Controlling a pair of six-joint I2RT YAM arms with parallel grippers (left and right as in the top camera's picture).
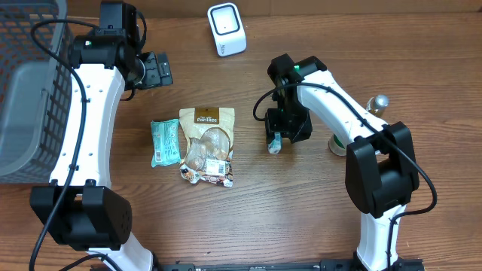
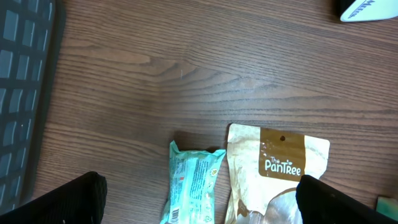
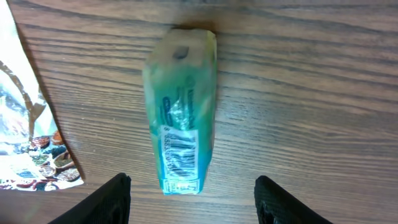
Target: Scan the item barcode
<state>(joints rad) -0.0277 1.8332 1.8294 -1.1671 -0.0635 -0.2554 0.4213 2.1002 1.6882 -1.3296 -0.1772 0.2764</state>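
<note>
Across brown wood-grain bench [image 1: 301, 218], hovering the right claw [image 3: 193, 182] low over a small teal packet [image 3: 180, 106], with jaws standing part open on either side of it, gripping nothing and not yet touching it. Lying flat directly beneath that claw, lengthwise between the fingers, with barcode [image 3: 179, 149] facing up at the end nearest the fingertips. Judging this as lining up the pick before carrying to the white scanner [image 1: 227, 28], well apart from the claw and farther out on the bench. Doing it well probably means closing across the narrow width, clear of the printed bars, then lifting straight and turning those bars toward the scanner's face. Watching the PanTree pouch [image 1: 207, 143], lying near the claw on the side toward the other arm; finding bare wood on the opposite side for swinging. Holding the left claw [image 2: 199, 182] fully spread and empty, with a second teal packet [image 2: 189, 186] and the pouch's top lying ahead of it, and the dark basket [image 1: 22, 90] off at its outer side.
</note>
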